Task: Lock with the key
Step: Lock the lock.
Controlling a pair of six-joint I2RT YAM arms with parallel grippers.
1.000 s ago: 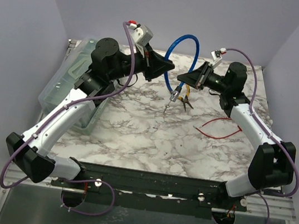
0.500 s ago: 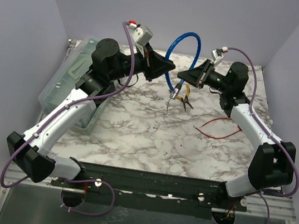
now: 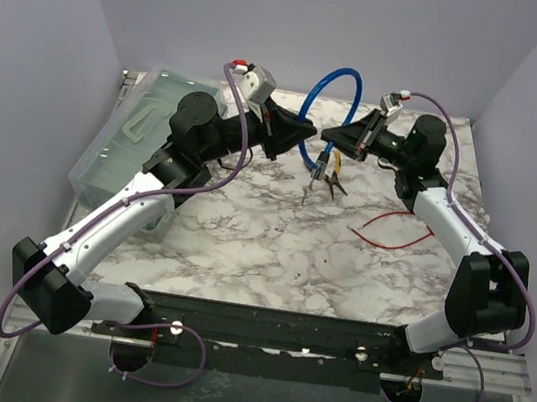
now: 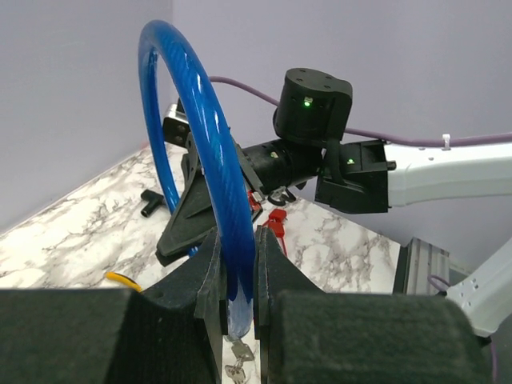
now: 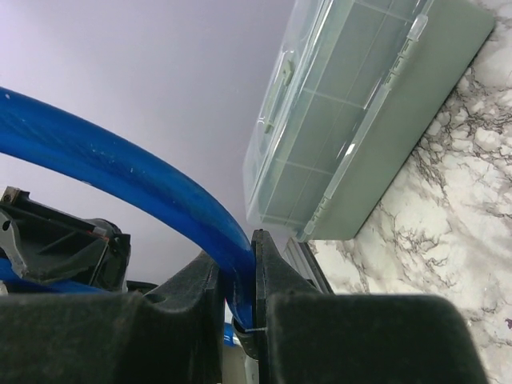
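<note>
Since both grippers pinch the blue cable lock (image 3: 333,77) in the air over the twelve o'clock end of the table (image 3: 271,252), the step in hand looks like steadying it for the key. The right gripper has its fingers pressed onto the cable's lower end, with the keys (image 4: 235,362) dangling just beneath. The left gripper clamps the loop's left side. Whether a key already sits in the barrel cannot be told.

To do this well, I judge the right should hold firm so the loop does not twist. The left would let go, drop toward six o'clock, take the key head squarely and turn it on its own axis without tugging, as swinging keys could slip.

The left arm (image 3: 115,214) rises from seven o'clock past the clear box (image 3: 125,144) at ten o'clock, elbow high, wrist aimed toward three o'clock. The right arm (image 3: 447,223) climbs from five o'clock along the three o'clock side, above the red wire (image 3: 391,229), wrist aimed toward nine o'clock. The grippers meet nearly nose to nose above the pliers (image 3: 333,183).
</note>
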